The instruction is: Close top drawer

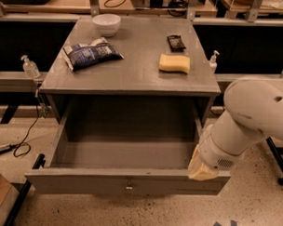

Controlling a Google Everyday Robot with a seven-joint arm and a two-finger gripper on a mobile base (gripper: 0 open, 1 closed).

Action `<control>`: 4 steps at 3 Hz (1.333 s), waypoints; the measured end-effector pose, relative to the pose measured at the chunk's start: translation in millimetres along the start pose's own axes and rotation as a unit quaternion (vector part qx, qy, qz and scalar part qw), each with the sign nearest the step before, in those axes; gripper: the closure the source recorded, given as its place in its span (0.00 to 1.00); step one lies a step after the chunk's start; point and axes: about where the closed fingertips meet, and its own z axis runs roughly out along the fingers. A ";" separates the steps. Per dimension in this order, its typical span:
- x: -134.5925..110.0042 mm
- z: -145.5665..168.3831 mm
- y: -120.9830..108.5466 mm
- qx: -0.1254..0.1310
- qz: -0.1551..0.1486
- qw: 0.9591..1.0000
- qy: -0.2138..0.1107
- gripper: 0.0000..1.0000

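The top drawer is a wide grey drawer pulled far out of the grey cabinet, empty inside, with a small metal knob at the centre of its front panel. My white arm comes in from the right and reaches down to the drawer's front right corner. My gripper shows only as a pale yellowish end piece at that corner, right against the top edge of the front panel.
On the cabinet top lie a white bowl, a dark blue snack bag, a yellow sponge and a small black object. Sanitizer bottles stand on side rails. A cable lies on the floor left.
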 end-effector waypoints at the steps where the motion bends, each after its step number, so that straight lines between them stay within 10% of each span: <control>1: 1.4 10.1 1.7 -0.007 0.002 1.000 -0.003 1.00; 4: 9.7 83.6 19.6 -0.062 -0.001 0.998 0.032 1.00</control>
